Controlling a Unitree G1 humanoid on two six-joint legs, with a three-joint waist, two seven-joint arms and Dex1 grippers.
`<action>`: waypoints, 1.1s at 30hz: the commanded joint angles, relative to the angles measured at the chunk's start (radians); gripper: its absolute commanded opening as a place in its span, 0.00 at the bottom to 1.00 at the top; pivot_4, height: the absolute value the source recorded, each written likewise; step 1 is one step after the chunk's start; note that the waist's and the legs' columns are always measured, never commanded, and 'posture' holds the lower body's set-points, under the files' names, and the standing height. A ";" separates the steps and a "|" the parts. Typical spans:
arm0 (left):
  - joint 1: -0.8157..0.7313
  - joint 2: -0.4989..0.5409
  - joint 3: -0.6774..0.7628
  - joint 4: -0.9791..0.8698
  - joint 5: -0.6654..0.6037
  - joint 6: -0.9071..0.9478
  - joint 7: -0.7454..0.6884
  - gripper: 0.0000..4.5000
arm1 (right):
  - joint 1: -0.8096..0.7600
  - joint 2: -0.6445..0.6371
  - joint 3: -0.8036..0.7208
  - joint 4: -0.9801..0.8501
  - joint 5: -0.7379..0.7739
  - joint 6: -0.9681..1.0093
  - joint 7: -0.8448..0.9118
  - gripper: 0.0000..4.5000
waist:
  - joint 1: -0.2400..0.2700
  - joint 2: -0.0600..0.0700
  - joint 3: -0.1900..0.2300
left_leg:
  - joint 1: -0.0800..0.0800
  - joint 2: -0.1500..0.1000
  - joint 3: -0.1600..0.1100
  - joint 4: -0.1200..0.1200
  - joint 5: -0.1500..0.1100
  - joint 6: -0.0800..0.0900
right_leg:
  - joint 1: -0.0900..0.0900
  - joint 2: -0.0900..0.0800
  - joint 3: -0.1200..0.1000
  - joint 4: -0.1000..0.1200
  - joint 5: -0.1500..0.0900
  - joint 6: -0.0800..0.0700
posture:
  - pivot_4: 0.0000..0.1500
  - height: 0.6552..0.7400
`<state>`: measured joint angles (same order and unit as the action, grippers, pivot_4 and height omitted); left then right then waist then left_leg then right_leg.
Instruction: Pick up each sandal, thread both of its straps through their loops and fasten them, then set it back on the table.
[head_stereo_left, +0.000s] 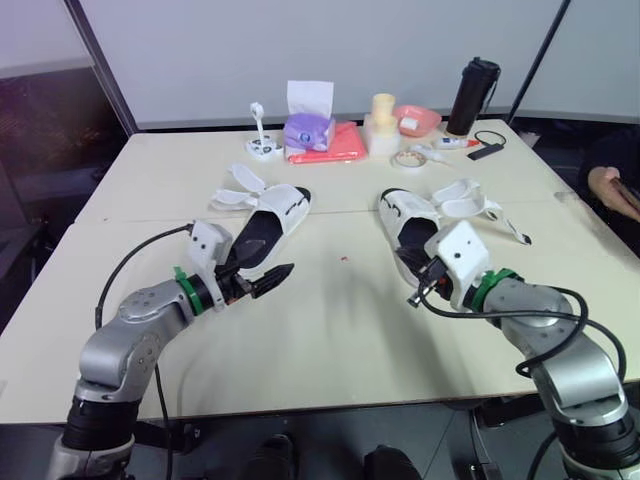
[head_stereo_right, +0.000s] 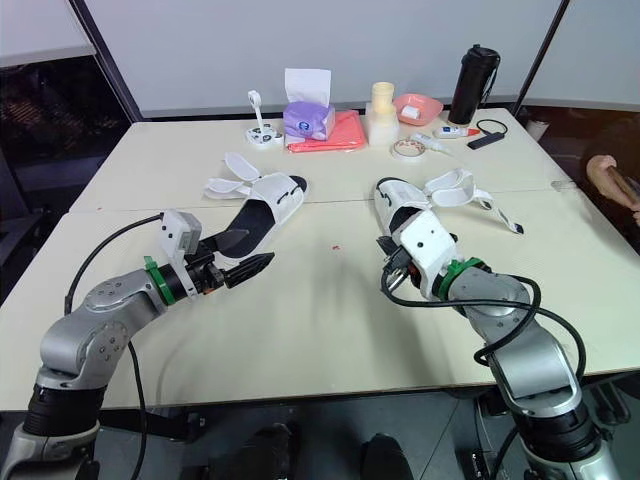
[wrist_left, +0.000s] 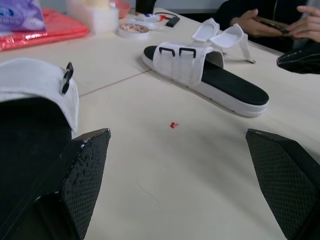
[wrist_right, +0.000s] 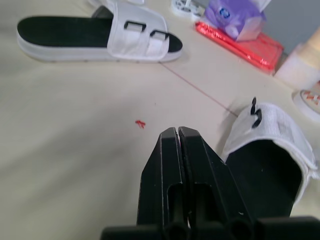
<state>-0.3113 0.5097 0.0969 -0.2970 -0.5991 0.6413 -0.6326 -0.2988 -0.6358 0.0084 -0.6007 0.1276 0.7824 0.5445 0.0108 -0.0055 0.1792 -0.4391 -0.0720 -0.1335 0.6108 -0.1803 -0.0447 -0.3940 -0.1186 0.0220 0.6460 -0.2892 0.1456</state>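
Contact has not been made with either sandal. The left pincer (head_stereo_left: 268, 281) is held wide apart and empty, low over the surface (head_stereo_left: 330, 350), with its tips just beside the heel of the left sandal (head_stereo_left: 272, 222); whether it touches cannot be told. The right pincer (wrist_right: 178, 132) is pressed shut on nothing and is placed just beside the heel of the right sandal (head_stereo_left: 412, 228).

Both sandals are laid flat, toes away from the robot. The straps (head_stereo_left: 238, 190) of the left sandal are splayed loose to its outer side, and the right sandal's are spread the same way. The black loops (wrist_left: 178, 51) on the white upper band are seen empty, so the task is judged to be at its start, with the first pick-up in hand.

For that pick-up, the sole is best gripped at the heel edge, clear of loops and straps, so that these are left free for the other pincer. The right pincer would have to be opened before any grip. The sandal may be pushed along the smooth surface if it is approached from one side alone. A limp strap is best pinched near its tip and fed straight into the loop.

A tissue box (head_stereo_left: 308, 128) and a bottle (head_stereo_left: 473, 95) are kept well apart at the far edge, and a person's hand (head_stereo_left: 610, 190) is seen at the right.
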 joint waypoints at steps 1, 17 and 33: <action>-0.015 0.009 0.014 -0.019 -0.001 -0.018 -0.011 0.99 | 0.007 -0.020 -0.015 -0.045 0.003 -0.004 0.001 0.00 | 0.000 0.000 0.000 | 0.000 0.000 0.000 0.000 0.000 0.000 | 0.000 0.000 0.000 0.000 0.000 0.000 | 1.00 1.00; -0.057 -0.008 -0.033 0.001 0.035 -0.041 -0.026 0.99 | 0.013 -0.026 -0.072 0.077 -0.004 -0.075 -0.025 0.00 | 0.000 0.000 0.000 | 0.000 0.000 0.001 0.000 0.000 0.000 | 0.000 0.000 0.000 0.000 0.000 0.001 | 1.00 1.00; -0.031 -0.026 -0.041 -0.028 0.063 -0.053 0.008 1.00 | -0.089 -0.062 0.013 0.242 -0.145 -0.197 -0.073 0.85 | -0.002 0.000 0.000 | 0.000 0.000 0.003 0.000 0.000 0.000 | 0.000 0.000 0.000 0.000 0.000 0.001 | 1.00 1.00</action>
<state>-0.3451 0.4852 0.0489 -0.2807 -0.5367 0.6014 -0.6284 -0.3606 -0.6837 0.0181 -0.3573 0.0144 0.6275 0.4849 0.0084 -0.0056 0.1792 -0.4393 -0.0723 -0.1306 0.6111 -0.1803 -0.0447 -0.3941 -0.1185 0.0220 0.6463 -0.2887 0.1464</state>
